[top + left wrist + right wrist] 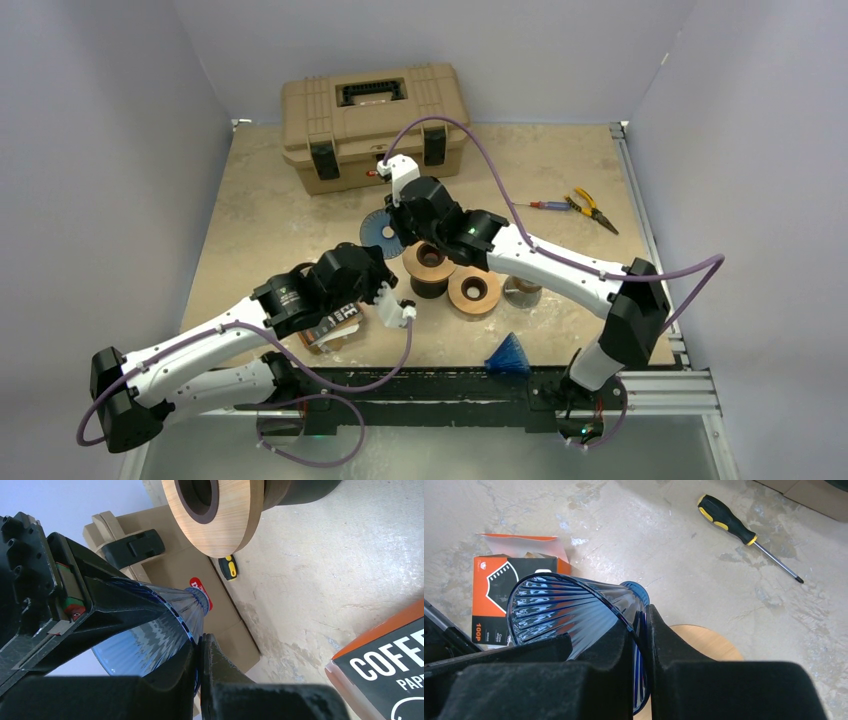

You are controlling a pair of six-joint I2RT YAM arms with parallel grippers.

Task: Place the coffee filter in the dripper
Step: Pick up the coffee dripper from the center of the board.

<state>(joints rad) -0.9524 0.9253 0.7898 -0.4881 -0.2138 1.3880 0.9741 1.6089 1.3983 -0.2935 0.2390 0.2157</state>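
The left arm (pixel 200 352) and right arm (pixel 560 266) angle inward, wrists close, jaws clamped.

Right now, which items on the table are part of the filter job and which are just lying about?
Job: blue dripper, coffee filter box.
Lying about: toolbox, pliers, yellow-handled screwdriver, wooden stands, second blue cone at the near edge.

There are two blue drippers (pixel 381 238), two wooden stands (pixel 475 290), two screwdrivers (pixel 540 205), one pair of pliers (pixel 595 210), one toolbox (pixel 372 125) and one filter box (pixel 335 325).
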